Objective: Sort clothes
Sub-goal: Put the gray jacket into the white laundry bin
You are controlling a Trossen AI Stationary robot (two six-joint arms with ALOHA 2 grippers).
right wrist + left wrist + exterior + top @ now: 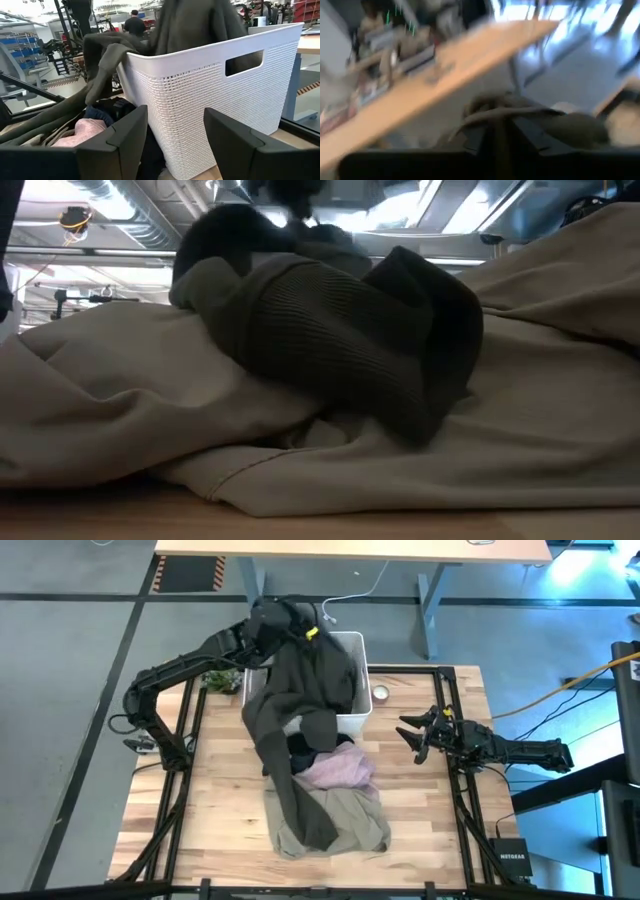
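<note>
A large olive-green garment (300, 720) hangs from my left gripper (278, 622), which is raised over the far left corner of the white bin (358, 680). It runs down across the bin onto the table. Its ribbed olive cuff (330, 330) and a separate beige garment on the table fill the low view. A pale pink garment (340, 772) and a black one (310, 752) lie in a heap just in front of the bin. My right gripper (412, 736) is open and empty at the table's right, facing the bin (210, 100). My left gripper is shut on a bunch of the olive garment's upper end (495, 112), pinched between its two fingers; how many layers, I cannot tell. The garment hangs below it, draped over the bin's rim, and its lower end (320, 830) lies on the table.
A small round object (381, 693) sits on the table to the right of the bin. Something green (220, 680) lies at the bin's left. Black frame rails (450, 780) run along both sides of the table. A desk (350, 550) stands beyond the far edge.
</note>
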